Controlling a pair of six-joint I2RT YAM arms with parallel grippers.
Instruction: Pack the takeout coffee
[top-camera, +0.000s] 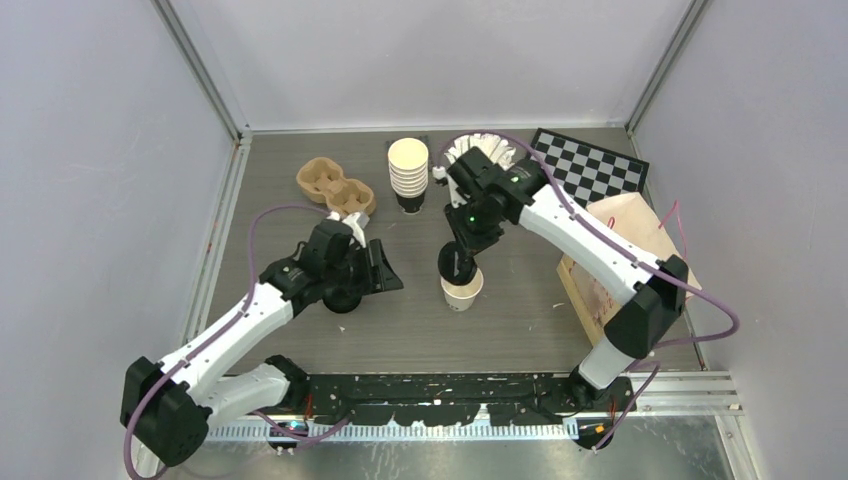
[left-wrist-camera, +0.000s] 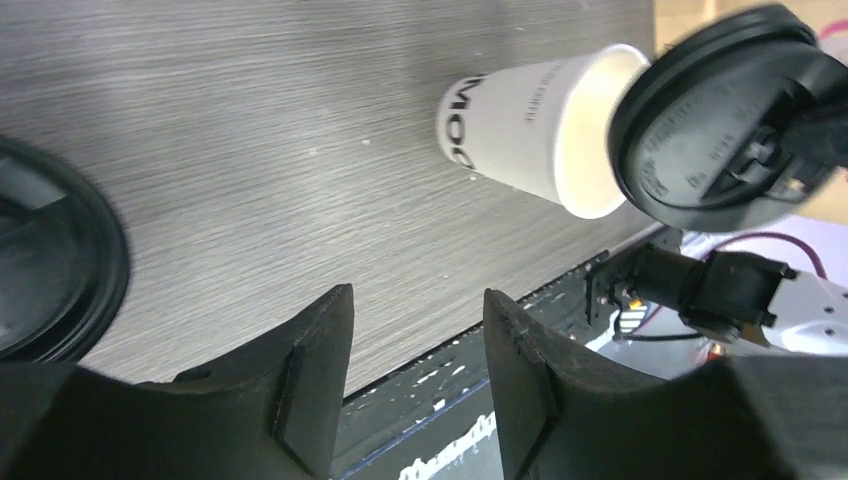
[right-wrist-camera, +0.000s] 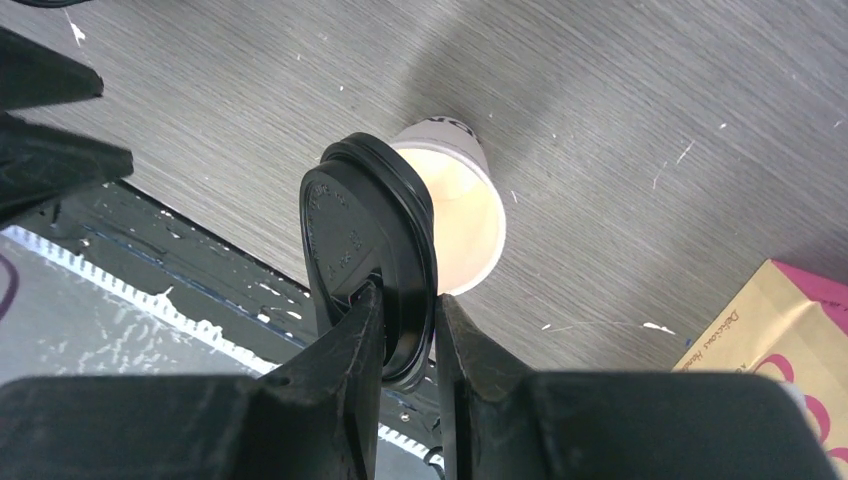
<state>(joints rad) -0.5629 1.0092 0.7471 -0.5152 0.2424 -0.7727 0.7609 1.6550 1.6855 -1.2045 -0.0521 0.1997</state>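
Right gripper (right-wrist-camera: 408, 300) pinches black lid (right-wrist-camera: 365, 240) edge-on, just above the open cup (right-wrist-camera: 465, 215).

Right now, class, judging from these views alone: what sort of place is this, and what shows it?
Probably a robotics lab test cell, not a café: plain grey enclosure walls, a black-and-white checkerboard board, and a stack of lidless cream paper cups on the grey wood-grain table.
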